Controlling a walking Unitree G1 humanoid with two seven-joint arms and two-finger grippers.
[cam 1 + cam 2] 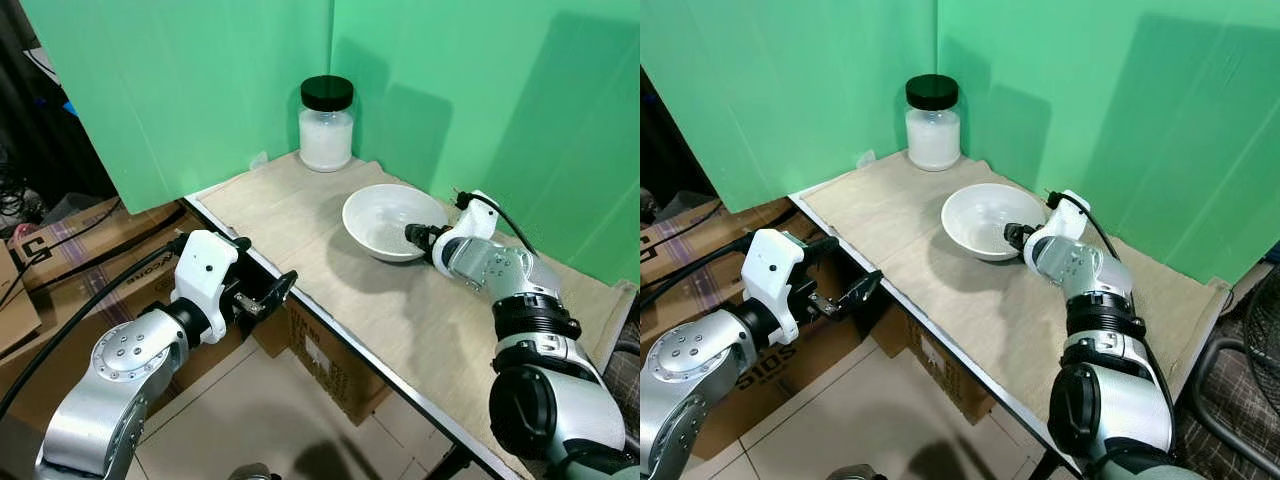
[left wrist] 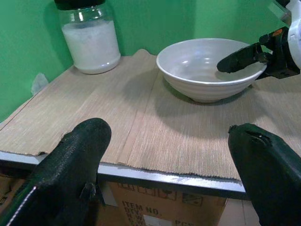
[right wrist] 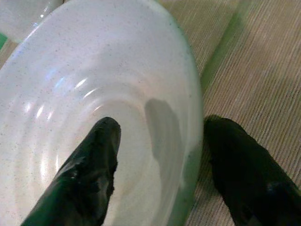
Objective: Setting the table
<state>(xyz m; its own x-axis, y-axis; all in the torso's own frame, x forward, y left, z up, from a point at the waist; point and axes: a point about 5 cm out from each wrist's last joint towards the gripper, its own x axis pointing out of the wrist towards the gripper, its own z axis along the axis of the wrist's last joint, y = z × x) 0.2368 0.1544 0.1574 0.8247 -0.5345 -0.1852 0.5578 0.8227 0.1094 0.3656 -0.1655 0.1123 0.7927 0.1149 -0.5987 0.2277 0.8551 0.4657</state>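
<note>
A white bowl [image 1: 385, 218] stands on the beige table mat [image 1: 300, 215]. My right gripper [image 1: 418, 236] is at the bowl's near right rim, open. In the right wrist view [image 3: 162, 125] one finger hangs inside the bowl [image 3: 84, 84] and the other outside over the mat, with the rim between them and small gaps on both sides. My left gripper [image 1: 262, 282] is open and holds nothing. It sits just off the table's front left edge, higher than the tabletop, and its wrist view looks across the mat at the bowl [image 2: 202, 70].
A glass jar [image 1: 326, 125] with a black lid and white contents stands at the back corner of the table. Green screens wall the table behind and to the right. Cardboard boxes [image 1: 325, 355] sit on the floor under and left of the table edge [image 1: 330, 325].
</note>
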